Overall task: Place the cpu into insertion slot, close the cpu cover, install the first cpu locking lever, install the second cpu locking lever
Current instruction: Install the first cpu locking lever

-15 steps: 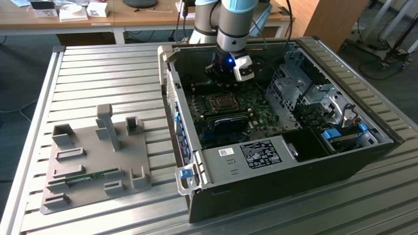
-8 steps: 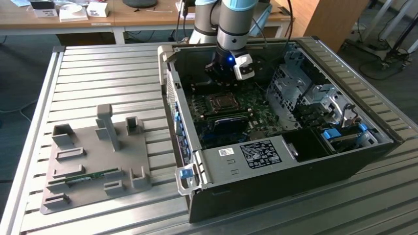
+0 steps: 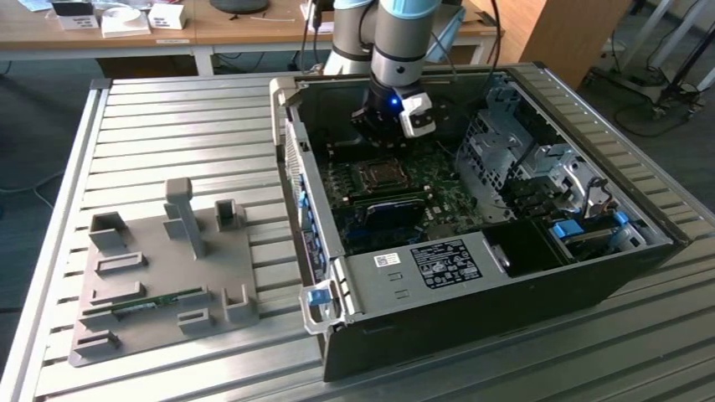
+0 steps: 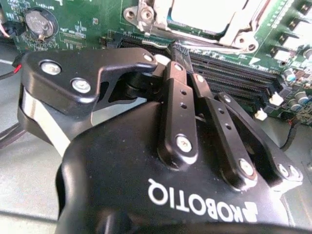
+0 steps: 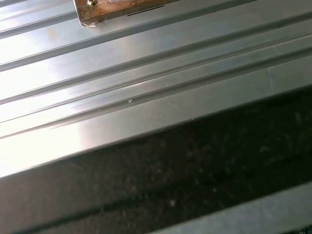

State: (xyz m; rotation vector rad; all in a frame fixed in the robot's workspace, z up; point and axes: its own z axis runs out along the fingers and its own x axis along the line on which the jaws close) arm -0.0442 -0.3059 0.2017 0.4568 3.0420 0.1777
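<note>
In the exterior view my gripper (image 3: 386, 130) hangs inside the open computer case, just beyond the far side of the insertion slot (image 3: 380, 176), a square dark socket with a metal rim on the green board. In the second wrist view the gripper (image 4: 165, 54) has its black fingers (image 4: 181, 105) drawn together, and I see nothing between them. Past the tips lies the cpu (image 4: 204, 12), its pale silver top sitting inside the shiny metal cpu cover (image 4: 239, 31). I cannot tell how the locking levers stand.
The black case (image 3: 470, 276) stands on a ribbed aluminium table (image 5: 146, 78). Long black memory slots (image 4: 234, 78) and a coin battery (image 4: 40, 23) lie near the fingertips. A grey fixture (image 3: 167, 268) holding a green memory stick (image 3: 146, 306) sits at the exterior view's left. A drive cage (image 3: 525, 159) fills the case's right.
</note>
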